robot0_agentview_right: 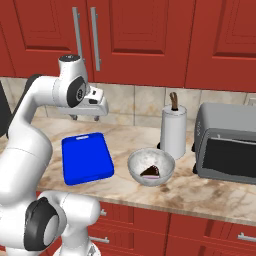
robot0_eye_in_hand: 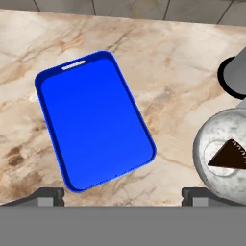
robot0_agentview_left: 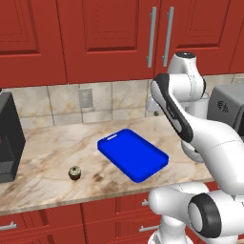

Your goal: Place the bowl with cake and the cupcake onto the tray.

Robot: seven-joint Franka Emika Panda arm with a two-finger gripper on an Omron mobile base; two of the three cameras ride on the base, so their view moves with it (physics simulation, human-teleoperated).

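marble counter (robot0_agentview_left: pixel 52 147), tray (robot0_agentview_left: pixel 133 154), cupcake (robot0_agentview_left: pixel 74 173), bowl w/ cake (robot0_agentview_right: pixel 151 167), towel roll (robot0_agentview_right: pixel 173 131), toaster oven (robot0_agentview_right: pixel 226 148)

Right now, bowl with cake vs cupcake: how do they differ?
Size: the bowl with cake is far wider than the tiny cupcake. Colour: the bowl is pale grey-white with a dark slice inside; the cupcake is dark brown. Position: they sit on opposite sides of the tray. Both rest on the counter, off the tray.

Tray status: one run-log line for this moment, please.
tray empty | bowl with cake on counter | cupcake on counter | end effector above tray, holding nothing
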